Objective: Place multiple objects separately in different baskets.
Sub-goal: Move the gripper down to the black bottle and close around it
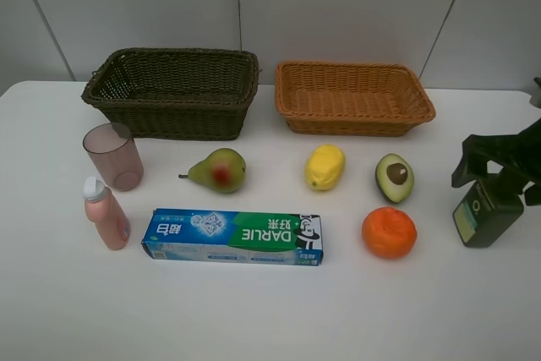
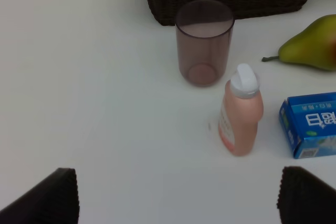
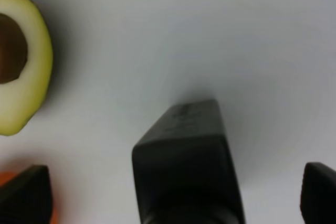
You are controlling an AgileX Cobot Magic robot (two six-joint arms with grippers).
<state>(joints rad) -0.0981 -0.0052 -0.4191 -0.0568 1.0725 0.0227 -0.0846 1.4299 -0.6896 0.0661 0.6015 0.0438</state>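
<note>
High view: pear (image 1: pixel 218 170), lemon (image 1: pixel 325 166), avocado (image 1: pixel 394 177), orange (image 1: pixel 389 232) and box (image 1: pixel 232 237) lie on the tabletop (image 1: pixel 254 310) before the brown basket (image 1: pixel 169 116) and tan basket (image 1: pixel 355 123).
Left wrist: we see the left claw (image 2: pixel 181 198) wide, with the cup (image 2: pixel 203 40) and pink bottle (image 2: pixel 240 111) standing ahead of it.
Right wrist: we see the right claw (image 3: pixel 173 193) wide, straddling the green bottle (image 3: pixel 184 161).

Open table (image 1: pixel 254 319) lies before the toothpaste box (image 1: pixel 232 237). Pear (image 1: pixel 218 170) fronts the dark basket (image 1: pixel 169 112); lemon (image 1: pixel 325 166) and avocado (image 1: pixel 394 177) front the tan basket (image 1: pixel 355 122).
</note>
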